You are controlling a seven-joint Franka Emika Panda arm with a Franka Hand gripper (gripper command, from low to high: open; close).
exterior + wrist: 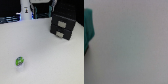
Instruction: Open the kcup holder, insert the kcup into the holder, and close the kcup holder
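The kcup holder is a black boxy drawer unit at the back on the exterior view's right, with two stacked drawer fronts that look shut. The kcup, a tiny pod with a green-and-blue top, sits on the white table near the front on the exterior view's left. My gripper hangs at the back centre, clear of both and holding nothing that I can see. It is too small and blurred to tell how its jaws stand. The wrist view shows neither the holder nor the kcup.
Dark equipment and a white frame stand behind the table's far edge. The wrist view is a blurred pale surface with a dark teal shape at one edge that I cannot identify.
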